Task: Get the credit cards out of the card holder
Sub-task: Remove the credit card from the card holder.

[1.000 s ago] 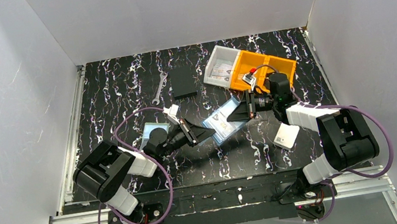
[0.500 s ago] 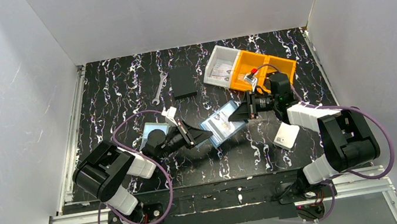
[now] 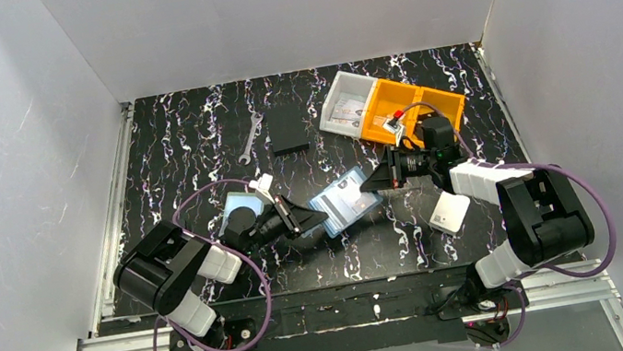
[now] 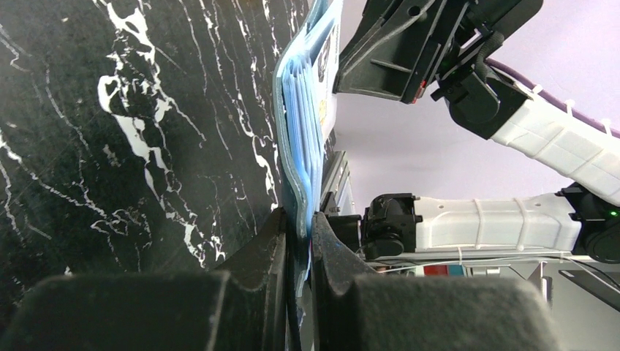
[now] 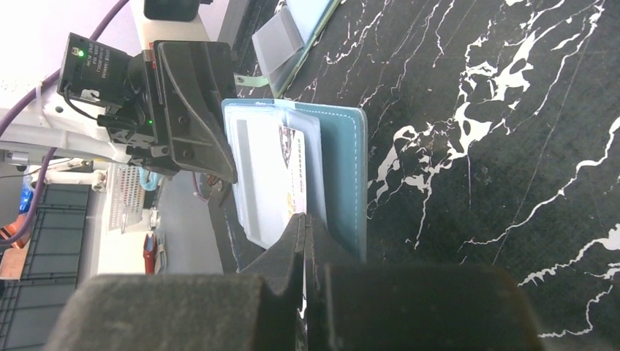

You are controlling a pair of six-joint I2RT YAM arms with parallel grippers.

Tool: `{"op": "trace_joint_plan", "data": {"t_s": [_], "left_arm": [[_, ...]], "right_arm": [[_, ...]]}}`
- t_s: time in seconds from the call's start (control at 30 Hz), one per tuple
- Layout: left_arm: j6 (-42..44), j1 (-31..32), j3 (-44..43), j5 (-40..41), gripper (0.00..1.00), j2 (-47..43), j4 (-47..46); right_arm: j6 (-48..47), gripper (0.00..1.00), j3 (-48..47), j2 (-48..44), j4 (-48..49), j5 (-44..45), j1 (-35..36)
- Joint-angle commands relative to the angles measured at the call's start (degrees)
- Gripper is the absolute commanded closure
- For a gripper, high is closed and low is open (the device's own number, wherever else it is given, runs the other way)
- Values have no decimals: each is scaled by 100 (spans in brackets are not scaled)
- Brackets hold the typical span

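**Blue holder pinned between both grippers, card end facing right**

Blue and open like a booklet, the holder (image 3: 344, 200) sits at mid-table, tilted up off the table (image 3: 190, 138) rather than flat. The left gripper (image 4: 298, 219) is clamped on its near-left edge, jaws pinched tight over the layered plastic pockets. The right gripper (image 5: 303, 223) comes in from the opposite, far-right side. Its jaws are closed to a thin line, apparently nipping the edge of the card (image 5: 281, 175) with the small portrait, which is mostly inside its clear pocket.

What matters is the line between the two. The holder's long axis runs from the left gripper straight to the right one, and the card's long side lies across that line. The pocket mouth therefore faces the right gripper, which is the nearer arm to the card. My reading is that the card should come out by a straight pull back along this axis, away from the left gripper. A sideways pull would likely jam it against the pocket seam or twist the holder out of the left grip.
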State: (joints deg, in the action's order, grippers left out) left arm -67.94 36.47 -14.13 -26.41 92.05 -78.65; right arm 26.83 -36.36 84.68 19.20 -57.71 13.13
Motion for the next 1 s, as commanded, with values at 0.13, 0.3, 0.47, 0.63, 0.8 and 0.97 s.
{"op": "trace_joint_plan", "data": {"t_s": [0.13, 0.3, 0.47, 0.63, 0.8, 0.97], "left_arm": [[227, -133, 222, -164, 100, 106, -361], [235, -184, 297, -179, 100, 433, -353], [211, -187, 297, -156, 100, 786, -353], [141, -212, 296, -60, 100, 1145, -310], [-51, -227, 471, 253, 89, 1383, -300], [31, -228, 975, 829, 60, 676, -142]], "right_arm": [[-337, 99, -196, 35, -206, 190, -71], [-371, 99, -162, 26, -224, 199, -82], [-380, 99, -144, 80, -215, 208, -80], [-378, 99, -144, 101, -206, 184, -82], [-346, 99, -136, 95, -181, 149, -82], [-194, 99, -126, 87, -55, 45, -78]]}}
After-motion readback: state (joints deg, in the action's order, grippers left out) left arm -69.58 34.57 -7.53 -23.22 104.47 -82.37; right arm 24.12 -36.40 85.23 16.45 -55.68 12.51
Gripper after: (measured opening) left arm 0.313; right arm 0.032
